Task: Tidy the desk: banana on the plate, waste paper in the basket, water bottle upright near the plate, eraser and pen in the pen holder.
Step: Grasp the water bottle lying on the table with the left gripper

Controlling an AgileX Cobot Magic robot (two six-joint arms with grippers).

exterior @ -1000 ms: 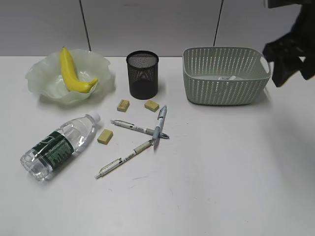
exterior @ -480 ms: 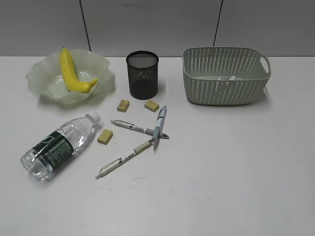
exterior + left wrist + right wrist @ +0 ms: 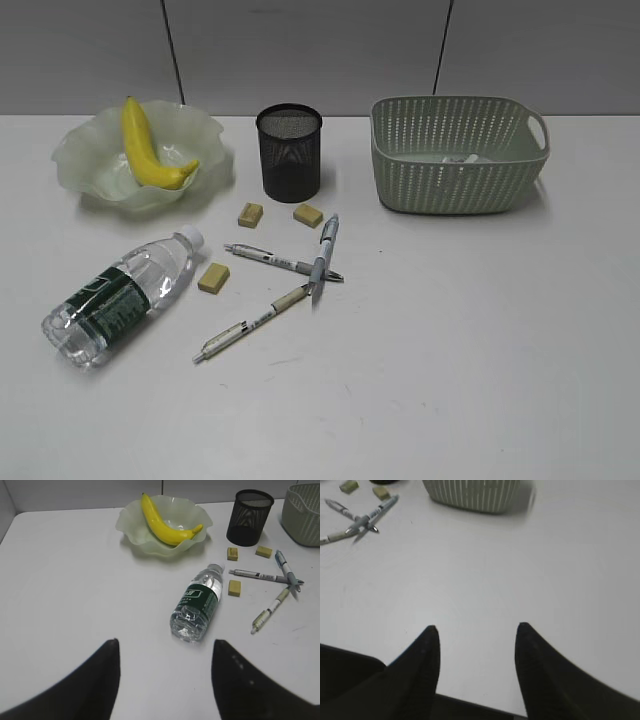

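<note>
The clear plastic water bottle with the dark green label (image 3: 118, 297) lies on its side near the left edge of the plain white desk (image 3: 470, 350), and being round it could roll away if a finger nudges it off-centre. Three blue-and-white pens (image 3: 290, 275) lie crossed over one another towards the middle, so lifting one may drag or flick its neighbours. Three small tan erasers (image 3: 213, 277) sit close to them and to the black mesh pen holder (image 3: 290, 152), a light cup that a careless approach might tip. The yellow banana (image 3: 148, 150) already rests in the pale green wavy-rimmed plate (image 3: 90, 180) at the back left corner; something white, probably the waste paper, shows inside the sage-green perforated basket (image 3: 455, 185).

The left gripper (image 3: 165, 655) hangs above bare desk with jaws apart, empty. The right gripper (image 3: 477, 637) likewise stands apart over bare desk, touching nothing.
</note>
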